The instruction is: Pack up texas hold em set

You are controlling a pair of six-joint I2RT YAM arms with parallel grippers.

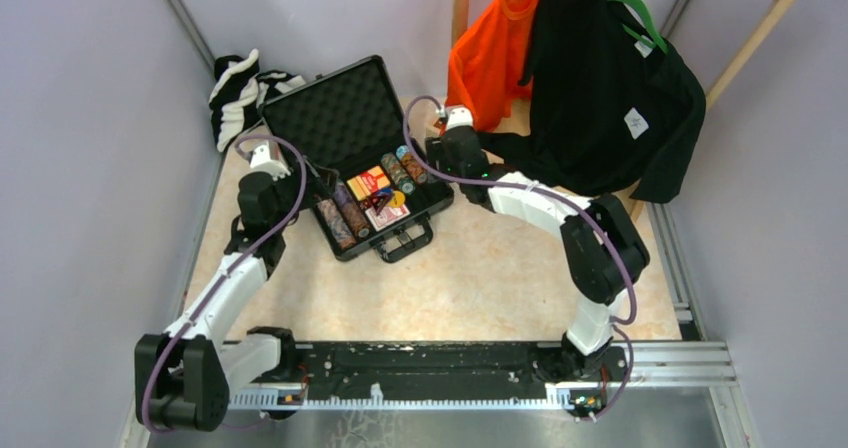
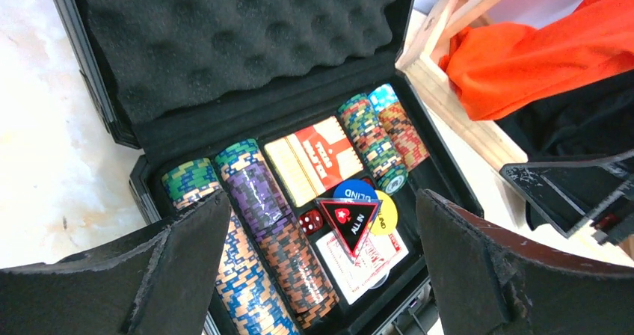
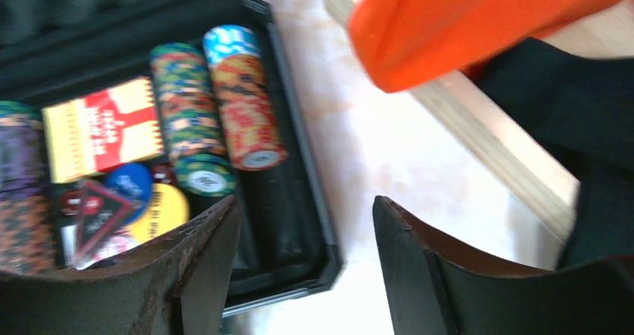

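Black foam faces me from the raised lid of the briefcase (image 1: 335, 118), which lies open on the table (image 1: 480, 278) between my two arms. Everything looks stowed, so I judge shutting that lid is what's left. The poker chips (image 2: 262, 200) lie in rows in the tray's channels, where they can't roll. The red card deck (image 2: 310, 159) sits between the rows, and the black-red triangle (image 2: 350, 224) rests over the blue disc (image 2: 355, 191) and yellow disc (image 2: 387, 209). My left gripper (image 2: 323, 200) hovers at the tray's left side, jaws spread wide, holding nothing. My right gripper (image 3: 305, 200) hangs just off the case's right rim, jaws apart over bare table, nothing between them. The orange shirt (image 1: 495, 53) and black shirt (image 1: 610, 88) hang close by that arm and could snag it. The striped cloth (image 1: 240, 93) lies behind the lid, out of its closing path.
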